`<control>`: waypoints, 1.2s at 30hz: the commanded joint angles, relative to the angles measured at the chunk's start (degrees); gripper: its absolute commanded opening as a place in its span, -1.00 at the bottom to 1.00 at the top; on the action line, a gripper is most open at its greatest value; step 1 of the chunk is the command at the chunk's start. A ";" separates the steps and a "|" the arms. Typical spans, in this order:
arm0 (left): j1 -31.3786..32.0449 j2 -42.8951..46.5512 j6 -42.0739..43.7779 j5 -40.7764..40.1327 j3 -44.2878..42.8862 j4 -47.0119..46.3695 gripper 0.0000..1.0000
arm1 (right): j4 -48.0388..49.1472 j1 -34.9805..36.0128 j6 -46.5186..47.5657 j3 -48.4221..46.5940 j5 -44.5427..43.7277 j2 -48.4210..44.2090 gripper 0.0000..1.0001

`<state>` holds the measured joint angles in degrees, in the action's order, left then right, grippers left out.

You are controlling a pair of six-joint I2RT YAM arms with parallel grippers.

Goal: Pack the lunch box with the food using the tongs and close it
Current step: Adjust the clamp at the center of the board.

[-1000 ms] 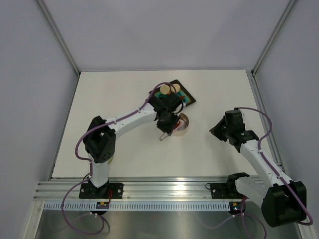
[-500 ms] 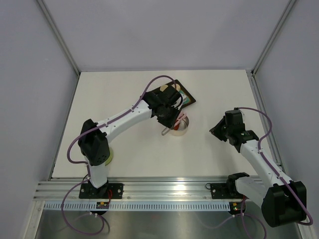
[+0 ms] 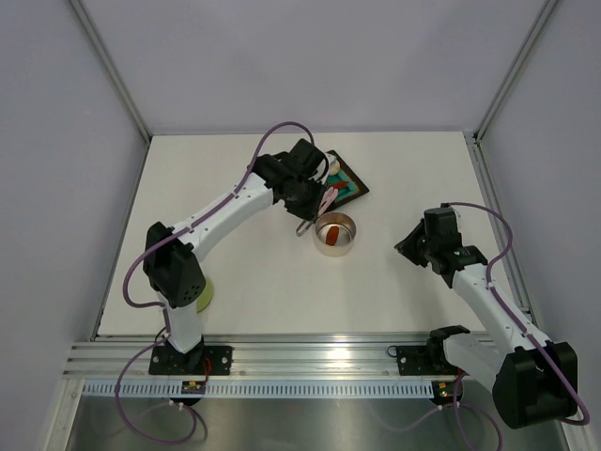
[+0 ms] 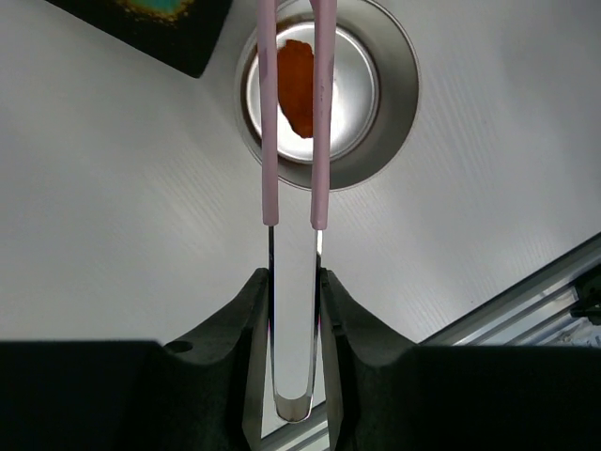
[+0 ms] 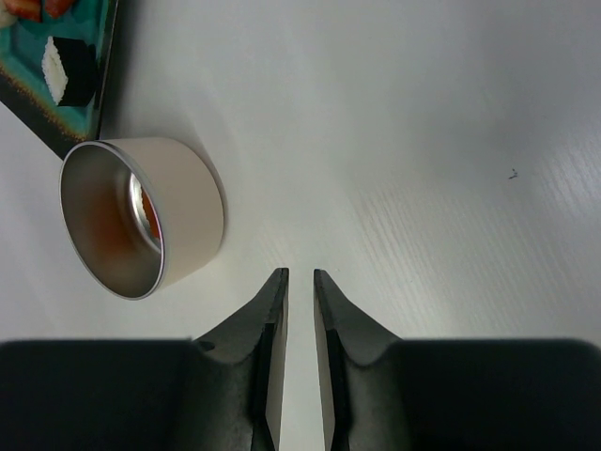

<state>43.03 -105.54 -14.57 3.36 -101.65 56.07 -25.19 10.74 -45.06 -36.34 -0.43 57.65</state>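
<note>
The lunch box (image 3: 335, 234) is a round steel tin standing open on the table, with one red-orange food piece (image 4: 296, 75) lying in it. My left gripper (image 4: 295, 274) is shut on the steel bend of the tongs (image 4: 268, 141). Their two pink arms reach over the tin's rim with nothing between them. In the top view the left gripper (image 3: 311, 204) hangs just beyond the tin, by the tray (image 3: 353, 182). My right gripper (image 5: 300, 274) is to the tin's right, narrowly open and empty. The pale green lid (image 3: 204, 295) lies by the left arm's base.
The teal tray (image 5: 101, 75) with a dark rim lies just beyond the tin (image 5: 141, 216) and holds a white block (image 5: 64, 70) and red-orange bits (image 5: 38, 7). Walls enclose the table on three sides, and a metal rail runs along the near edge.
My left gripper has drawn back with the tongs from over the tin toward the tray. The tin now shows uncovered with the red-orange piece inside. The right arm has not moved.
</note>
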 commanded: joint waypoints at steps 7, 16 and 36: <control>-7.25 -10.56 2.26 4.38 -11.11 2.19 -1.00 | 0.67 -0.37 1.46 -1.80 1.83 0.27 -0.51; -9.27 -12.94 2.35 4.74 -9.98 0.79 -0.99 | 1.11 -0.37 2.26 -2.69 2.27 1.59 -0.50; -13.93 10.44 -12.32 -11.78 33.43 -23.36 -0.92 | 2.87 -0.28 2.43 -1.72 2.80 3.61 -0.49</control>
<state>28.77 -98.56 -21.76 -3.38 -71.77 41.58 -24.62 10.74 -43.44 -36.42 1.21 61.17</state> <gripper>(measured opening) 0.258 0.251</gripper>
